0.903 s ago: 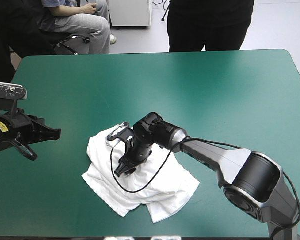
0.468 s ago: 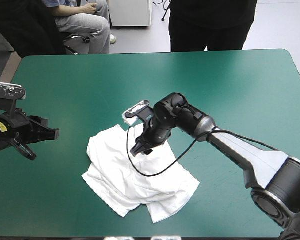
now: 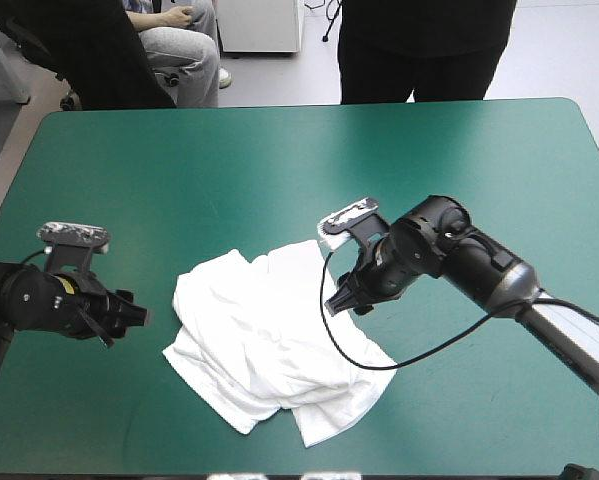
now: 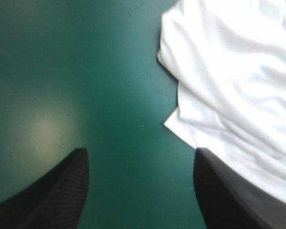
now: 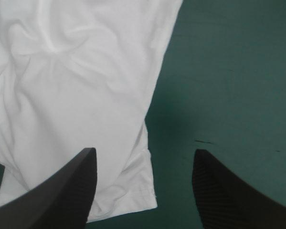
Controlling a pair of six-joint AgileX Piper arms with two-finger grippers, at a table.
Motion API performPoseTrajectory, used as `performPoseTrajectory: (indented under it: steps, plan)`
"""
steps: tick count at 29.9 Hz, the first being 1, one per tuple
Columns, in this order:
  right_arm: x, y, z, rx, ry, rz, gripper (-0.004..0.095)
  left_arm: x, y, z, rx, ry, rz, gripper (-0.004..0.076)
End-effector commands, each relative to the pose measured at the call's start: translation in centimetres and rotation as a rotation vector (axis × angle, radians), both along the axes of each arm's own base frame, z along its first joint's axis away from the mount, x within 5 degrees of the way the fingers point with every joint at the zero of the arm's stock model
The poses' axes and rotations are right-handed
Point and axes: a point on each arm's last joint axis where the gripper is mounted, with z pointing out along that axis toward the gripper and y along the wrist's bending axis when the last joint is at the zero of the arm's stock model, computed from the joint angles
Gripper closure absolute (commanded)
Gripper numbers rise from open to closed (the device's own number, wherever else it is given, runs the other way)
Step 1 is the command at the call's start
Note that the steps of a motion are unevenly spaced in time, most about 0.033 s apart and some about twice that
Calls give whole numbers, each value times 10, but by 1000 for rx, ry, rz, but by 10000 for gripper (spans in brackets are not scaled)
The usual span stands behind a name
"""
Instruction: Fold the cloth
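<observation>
Rumpled on the teal-green cover (image 3: 279,160) between both tools, the white T-shirt (image 3: 259,340). Flanking it, left gripper (image 4: 140,152) spread wide, empty, cloth edge beside one finger; right gripper (image 5: 143,151) likewise agape, empty, hem beneath one finger.

You see the T-shirt (image 3: 269,340) as thin, soft white cloth, matt, lying in loose creases with a stitched hem along its edge. Under it the teal-green cover (image 3: 279,170) looks smooth and even, mostly matt, with a faint sheen that throws back a pale patch of light near the left gripper (image 4: 140,151). The black fingers (image 5: 214,191) of the right gripper (image 5: 143,150) show a finely ribbed, matt surface like rubber or plastic, while the right arm (image 3: 499,275) has a smooth black casing with soft highlights, turning to pale grey farther back.
</observation>
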Motion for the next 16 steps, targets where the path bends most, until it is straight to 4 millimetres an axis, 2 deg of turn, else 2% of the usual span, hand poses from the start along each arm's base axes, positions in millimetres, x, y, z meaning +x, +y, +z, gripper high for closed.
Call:
performPoseTrajectory:
  steps: [1, 11, 16]
  plan:
    - [-5, -16, 28, 60, -105, -40, 359, 3, -7, -13, -63, 20, -1, 270]
    - [-6, -20, 29, 59, -95, -62, 466, 38, -28, -55, -31, 186, -71, 270]
    - [-6, -20, 29, 58, -94, -62, 481, 51, -32, -71, -29, 223, -71, 279]
